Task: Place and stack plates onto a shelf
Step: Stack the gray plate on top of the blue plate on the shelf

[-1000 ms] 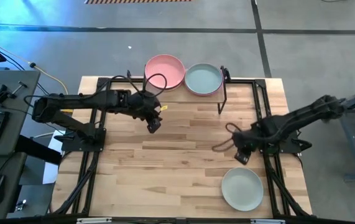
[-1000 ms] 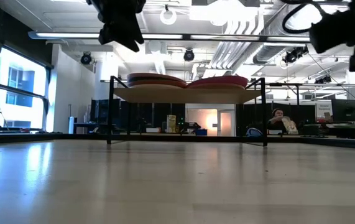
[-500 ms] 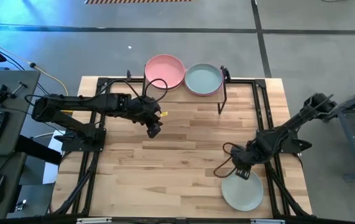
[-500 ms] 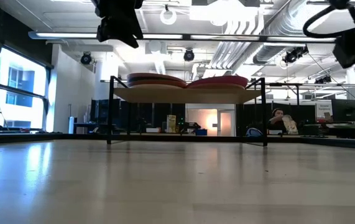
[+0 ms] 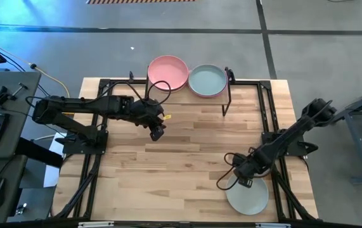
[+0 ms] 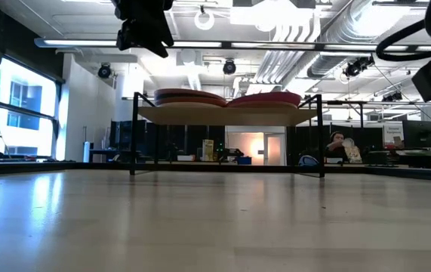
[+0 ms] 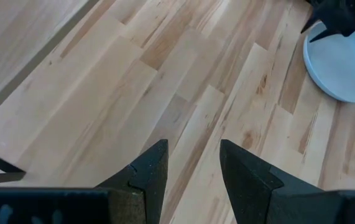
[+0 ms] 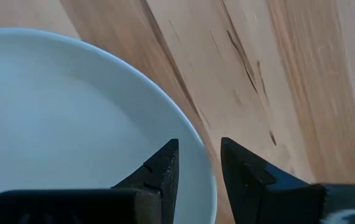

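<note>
A pale grey-green plate (image 5: 249, 196) lies flat on the table near its near right corner. My right gripper (image 5: 245, 181) is low over the plate's far-left rim. In the right wrist view it is open (image 8: 199, 149), with one finger over the plate's inside (image 8: 71, 124) and one outside the rim; whether they touch it does not show. The shelf (image 5: 226, 95) stands at the far edge with a pink plate (image 5: 168, 71) and a pale teal plate (image 5: 206, 80) on top of its two stacks (image 6: 189, 96). My left gripper (image 5: 157, 132) hovers open (image 7: 193, 146) above bare wood.
Black frame rails run along the table's left (image 5: 95, 152) and right (image 5: 276, 126) sides. The shelf's black legs (image 6: 133, 136) stand on the far part of the table. The wide wooden middle (image 5: 187, 152) lies between the two arms. A person sits far back in the room (image 6: 338, 143).
My right gripper has moved toward the table's near edge and down, from above bare wood to the pale plate's far-left rim. The plate has stayed where it was.
</note>
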Available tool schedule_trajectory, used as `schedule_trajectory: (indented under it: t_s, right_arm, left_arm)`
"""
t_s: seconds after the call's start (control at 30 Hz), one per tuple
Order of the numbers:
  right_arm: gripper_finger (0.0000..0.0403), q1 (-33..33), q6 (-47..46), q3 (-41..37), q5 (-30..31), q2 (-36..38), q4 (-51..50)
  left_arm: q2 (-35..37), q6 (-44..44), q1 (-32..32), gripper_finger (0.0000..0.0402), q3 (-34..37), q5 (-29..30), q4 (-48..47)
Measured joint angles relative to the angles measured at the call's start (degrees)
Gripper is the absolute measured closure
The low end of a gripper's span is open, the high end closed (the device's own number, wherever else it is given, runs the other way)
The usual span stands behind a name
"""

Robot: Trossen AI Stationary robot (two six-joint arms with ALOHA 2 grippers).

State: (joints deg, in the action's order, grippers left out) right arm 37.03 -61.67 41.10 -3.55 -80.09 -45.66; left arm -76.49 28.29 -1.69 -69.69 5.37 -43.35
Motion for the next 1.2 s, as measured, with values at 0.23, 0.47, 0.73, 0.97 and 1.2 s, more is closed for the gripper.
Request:
schedule_trajectory:
  t_s: [0.23, 0.47, 0.73, 0.97, 1.2]
  right_arm:
    - [0.0304, 0.2, 0.4, 0.0, 0.8, -3.0, 0.2]
    - [0.0307, 0.2, -0.5, 0.0, -0.9, -5.2, 3.1]
    - [0.0394, 0.2, -2.8, 0.2, -4.0, -5.1, 3.6]
    - [0.04, 0.2, -6.2, 0.2, -4.1, -3.9, 3.7]
    - [0.0403, -1.7, -8.8, 0.1, -2.2, 2.1, 3.4]
  left_arm:
    - [0.0, 0.0, 0.0, 0.0268, 0.0, 0.0, 0.0]
    - [0.0, 0.0, 0.0, 0.0268, 0.0, 0.0, 0.0]
    - [0.0, -1.6, 0.0, 0.0268, 0.0, 0.0, 0.0]
    - [0.0, -2.6, -0.1, 0.0268, 0.0, 0.0, 0.0]
    - [0.0, -3.5, -0.6, 0.0268, 0.0, -0.1, 0.0]
